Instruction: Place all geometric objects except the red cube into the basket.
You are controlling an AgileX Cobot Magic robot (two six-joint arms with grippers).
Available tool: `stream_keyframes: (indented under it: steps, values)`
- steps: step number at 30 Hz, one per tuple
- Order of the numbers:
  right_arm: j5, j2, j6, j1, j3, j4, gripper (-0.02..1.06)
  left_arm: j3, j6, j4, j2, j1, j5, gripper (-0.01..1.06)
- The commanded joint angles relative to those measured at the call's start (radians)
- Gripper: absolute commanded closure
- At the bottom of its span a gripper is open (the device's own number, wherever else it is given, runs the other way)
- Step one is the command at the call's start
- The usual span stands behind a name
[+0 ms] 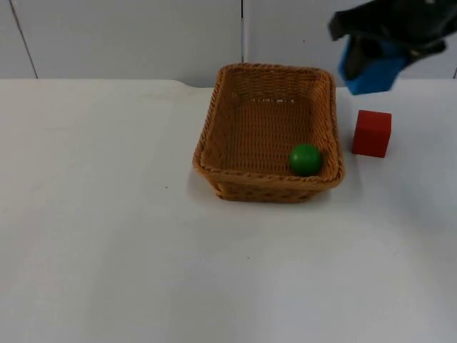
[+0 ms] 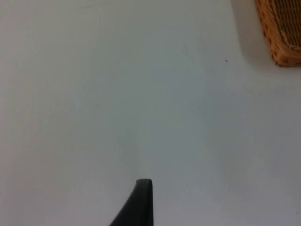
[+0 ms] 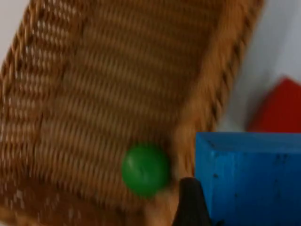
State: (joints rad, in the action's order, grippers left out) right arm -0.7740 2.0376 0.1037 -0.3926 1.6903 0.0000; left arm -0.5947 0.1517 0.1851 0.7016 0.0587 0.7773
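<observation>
Right hand (image 1: 378, 61) gripping blue block (image 1: 371, 71) above white table (image 1: 107, 214), grey wall (image 1: 121, 36) behind

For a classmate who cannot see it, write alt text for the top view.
The right gripper holds a blue block in the air beside the far right corner of a brown woven wicker basket. A green ball lies inside the basket, and a red cube stands on the white table just right of it.

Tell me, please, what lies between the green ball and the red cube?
In the top view, the basket's right wall stands between the green ball and the red cube, then a bare strip of table.
</observation>
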Motion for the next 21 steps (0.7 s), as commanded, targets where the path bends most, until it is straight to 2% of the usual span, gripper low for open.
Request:
stream_keyframes:
  steps: [1, 4, 5, 7, 10, 11, 15, 16, 19, 21]
  values:
    - [-0.042, 0.074, -0.018, -0.026, 0.099, 0.01, 1.05, 0.002, 0.0, 0.009, -0.004, -0.003, -0.009, 0.12]
    - [-0.041, 0.198, -0.033, -0.066, 0.272, 0.0, 1.04, 0.002, 0.0, 0.009, -0.004, -0.003, -0.009, 0.12]
    - [-0.041, 0.198, -0.033, -0.066, 0.272, 0.0, 1.04, 0.002, 0.0, 0.009, -0.004, -0.003, -0.009, 0.12]
    - [-0.039, 0.289, -0.041, -0.082, 0.391, 0.0, 0.99, 0.002, 0.0, 0.009, -0.004, -0.003, -0.009, 0.12]
    - [-0.049, 0.384, -0.041, -0.094, 0.483, 0.01, 0.88, 0.002, 0.0, 0.007, -0.004, -0.003, -0.009, 0.12]
    - [-0.049, 0.384, -0.041, -0.094, 0.483, 0.01, 0.88, 0.002, 0.0, 0.007, -0.004, -0.003, -0.009, 0.12]
    - [-0.029, 0.45, -0.041, -0.103, 0.509, 0.0, 0.67, 0.002, 0.0, 0.007, -0.004, -0.003, -0.014, 0.12]
    - [-0.029, 0.45, -0.041, -0.103, 0.509, 0.0, 0.67, 0.002, 0.0, 0.007, -0.004, -0.003, -0.014, 0.12]
    - [-0.022, 0.485, -0.041, -0.106, 0.509, 0.007, 0.54, 0.002, 0.0, 0.007, -0.004, -0.003, -0.014, 0.12]
    - [-0.024, 0.497, -0.041, -0.106, 0.509, 0.009, 0.4, 0.002, 0.0, 0.005, -0.004, -0.003, -0.014, 0.12]
